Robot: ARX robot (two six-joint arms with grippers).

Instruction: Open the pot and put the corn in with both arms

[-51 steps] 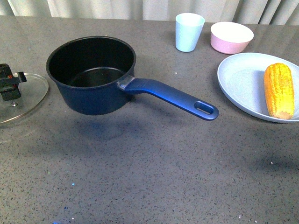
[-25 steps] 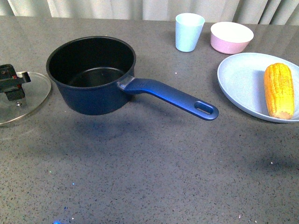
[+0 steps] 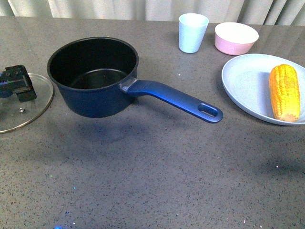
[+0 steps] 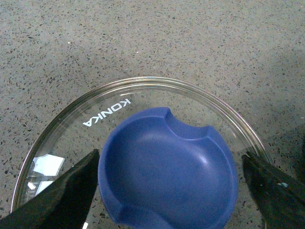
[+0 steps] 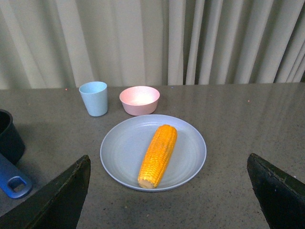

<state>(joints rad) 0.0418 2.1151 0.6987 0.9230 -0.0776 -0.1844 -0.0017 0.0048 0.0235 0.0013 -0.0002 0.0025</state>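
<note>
The dark blue pot [image 3: 93, 76] stands open at the left centre of the table, its long handle [image 3: 208, 111] pointing right. Its glass lid [image 3: 28, 107] lies flat on the table left of the pot. My left gripper [image 3: 16, 83] hangs over the lid. In the left wrist view the blue knob [image 4: 167, 167] sits between the open fingers [image 4: 62, 195], with a gap only on the right side. The corn [image 3: 285, 91] lies on a pale blue plate [image 3: 248, 86] at the right. My right gripper [image 5: 169, 200] is open and empty, back from the corn [image 5: 158, 155]; it is out of the front view.
A light blue cup [image 3: 193, 32] and a pink bowl [image 3: 236, 38] stand at the back, behind the plate. The right wrist view shows the plate [image 5: 124, 143], the cup [image 5: 94, 98], the bowl [image 5: 139, 100] and the pot's handle end [image 5: 14, 179]. Curtains hang behind the table.
My left gripper and the lid have shifted slightly right, towards the pot. The pot, the corn and the plate have not moved.
</note>
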